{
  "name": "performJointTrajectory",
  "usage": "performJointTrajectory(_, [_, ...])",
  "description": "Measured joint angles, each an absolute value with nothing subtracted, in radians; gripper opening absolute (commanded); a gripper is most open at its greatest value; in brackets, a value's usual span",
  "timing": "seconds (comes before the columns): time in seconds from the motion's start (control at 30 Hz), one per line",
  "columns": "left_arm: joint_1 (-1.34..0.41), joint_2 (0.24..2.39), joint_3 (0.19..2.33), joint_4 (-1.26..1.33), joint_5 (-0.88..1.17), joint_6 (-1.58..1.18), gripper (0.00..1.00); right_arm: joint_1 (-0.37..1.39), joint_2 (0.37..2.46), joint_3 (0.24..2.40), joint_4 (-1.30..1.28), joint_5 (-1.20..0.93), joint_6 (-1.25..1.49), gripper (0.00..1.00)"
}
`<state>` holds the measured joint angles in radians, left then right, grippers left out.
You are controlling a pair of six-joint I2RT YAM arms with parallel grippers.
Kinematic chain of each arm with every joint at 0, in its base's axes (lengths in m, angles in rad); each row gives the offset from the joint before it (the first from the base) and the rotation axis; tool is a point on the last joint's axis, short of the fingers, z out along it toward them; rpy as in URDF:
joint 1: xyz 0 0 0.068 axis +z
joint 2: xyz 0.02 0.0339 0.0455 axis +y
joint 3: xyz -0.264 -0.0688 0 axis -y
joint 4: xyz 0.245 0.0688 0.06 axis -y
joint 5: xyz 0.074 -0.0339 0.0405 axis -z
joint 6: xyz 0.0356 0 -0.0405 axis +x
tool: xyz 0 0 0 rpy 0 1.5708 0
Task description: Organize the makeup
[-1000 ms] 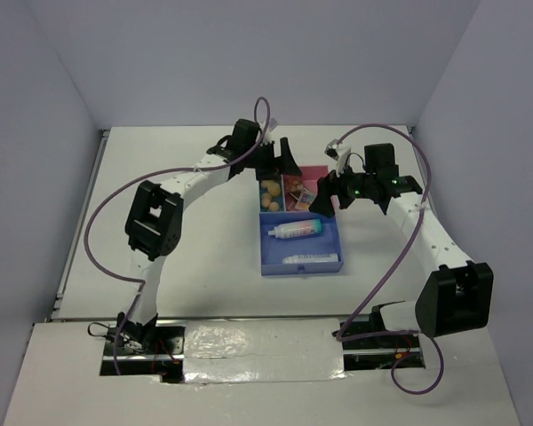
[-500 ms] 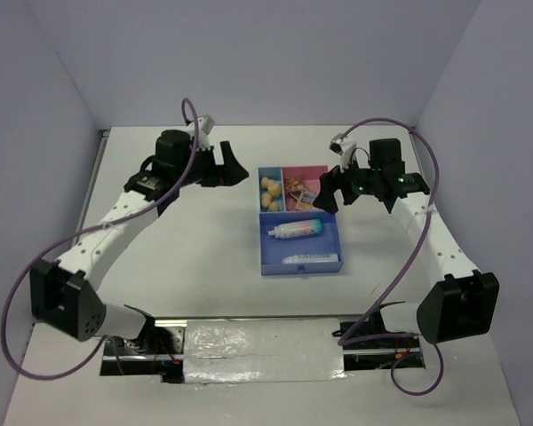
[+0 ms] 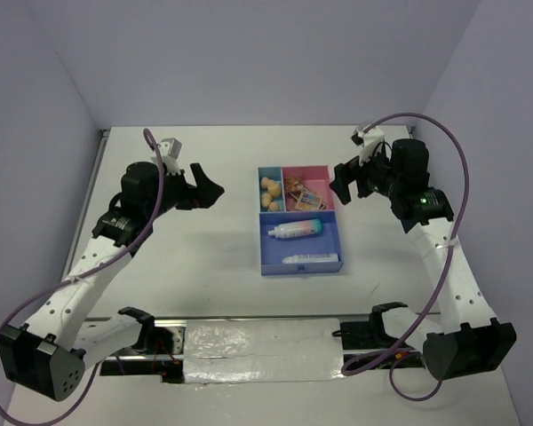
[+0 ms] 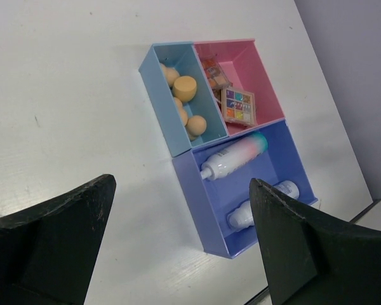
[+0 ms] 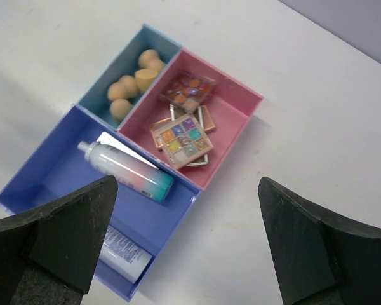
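White tabletop wide around tray of makeup

Bright, even light; soft, faint shadows

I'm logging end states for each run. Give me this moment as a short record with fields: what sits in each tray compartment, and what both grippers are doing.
tray: three compartments, on the white table
light blue compartment: several beige sponges
pink compartment: eyeshadow palettes, overlapping
large blue compartment: gradient bottle and white tube, lying flat, side by side
left gripper: jaws open, empty, left of the tray
right gripper: jaws open, empty, right of the tray
makeup outside tray: none visible
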<state>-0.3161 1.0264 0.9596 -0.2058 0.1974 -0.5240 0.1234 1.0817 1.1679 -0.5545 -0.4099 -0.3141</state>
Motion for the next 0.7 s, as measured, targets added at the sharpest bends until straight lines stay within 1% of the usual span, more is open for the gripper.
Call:
performJointTrajectory(0.23, [-0.316,0.997,0.908,-0.205,0.175,-0.533,0.99,0.123,1.044,1.088,-0.500,-0.267,-0.242,1.00])
performJointTrajectory(0.47, [-0.315,0.946,0.889,-0.194,0.163,-0.557,0.99,0.123,0.957,1.036,-0.434,-0.245,-0.177,1.00])
performJointTrajectory(0.7, [-0.315,0.926,0.883,-0.193,0.153,-0.557,0.99,0.121,0.953,1.032,-0.404,-0.237,-0.138,1.00])
